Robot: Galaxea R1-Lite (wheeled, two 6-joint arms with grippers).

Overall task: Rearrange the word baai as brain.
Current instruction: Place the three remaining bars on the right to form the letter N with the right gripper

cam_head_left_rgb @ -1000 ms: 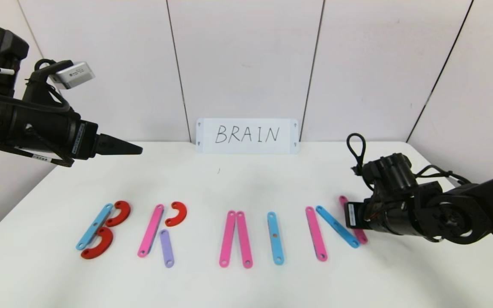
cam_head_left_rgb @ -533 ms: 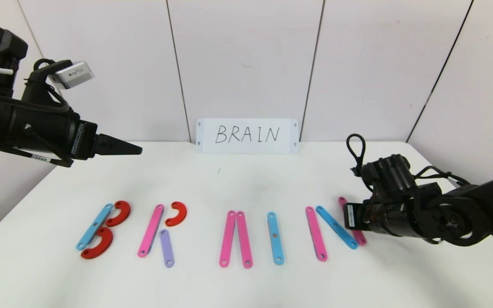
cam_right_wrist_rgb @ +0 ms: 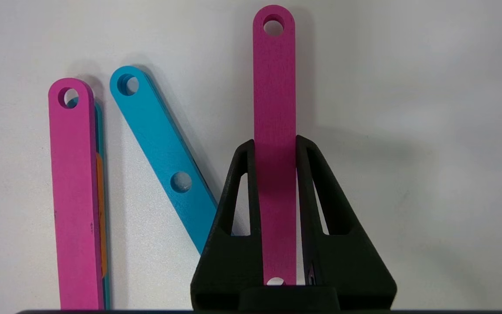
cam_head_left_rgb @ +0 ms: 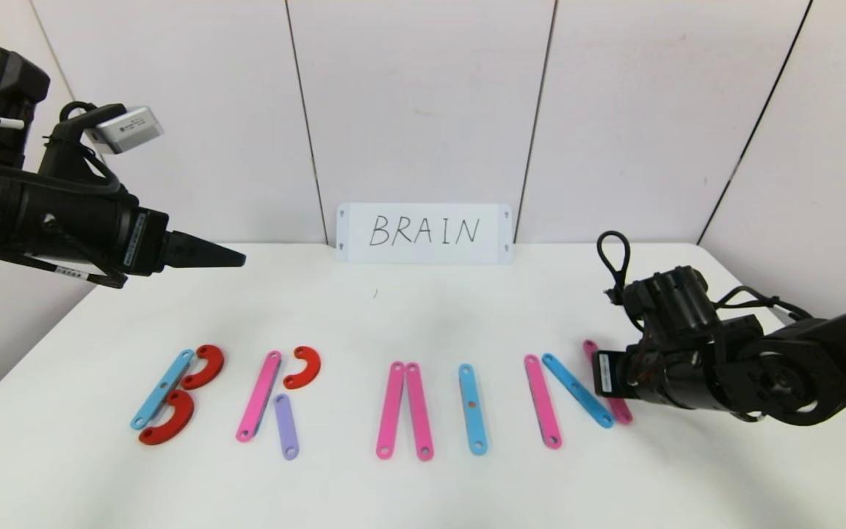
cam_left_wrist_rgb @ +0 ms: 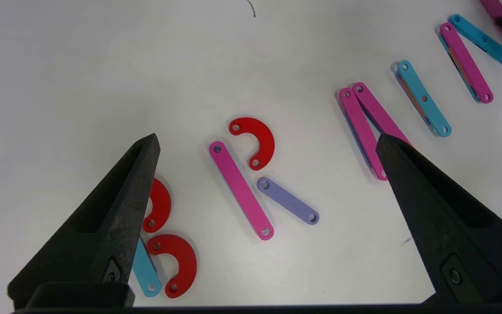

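Flat plastic pieces on the white table (cam_head_left_rgb: pixel 423 316) spell B R A I N. The B is a blue strip (cam_head_left_rgb: pixel 162 389) with two red curves (cam_head_left_rgb: pixel 204 366). The R is a pink strip (cam_head_left_rgb: pixel 259 397), a red curve (cam_head_left_rgb: pixel 304 366) and a lilac strip (cam_head_left_rgb: pixel 286 426). Two pink strips (cam_head_left_rgb: pixel 391 410) form the A and a blue strip (cam_head_left_rgb: pixel 472 408) the I. My right gripper (cam_right_wrist_rgb: pixel 275 146) is low on the table, shut on the N's right pink strip (cam_right_wrist_rgb: pixel 274 87), beside the N's blue diagonal (cam_right_wrist_rgb: pixel 164 148) and left pink strip (cam_right_wrist_rgb: pixel 74 192). My left gripper (cam_head_left_rgb: pixel 236 258) hangs open and empty, high above the table's left.
A white card (cam_head_left_rgb: pixel 424 233) with BRAIN handwritten in black leans on the back wall. The right arm (cam_head_left_rgb: pixel 761 367) lies across the table's right side. The left wrist view shows the R pieces (cam_left_wrist_rgb: pixel 240 187) below the open fingers (cam_left_wrist_rgb: pixel 142 165).
The right gripper has nudged the near end of the N's right pink strip slightly to the right. The left arm has barely moved.
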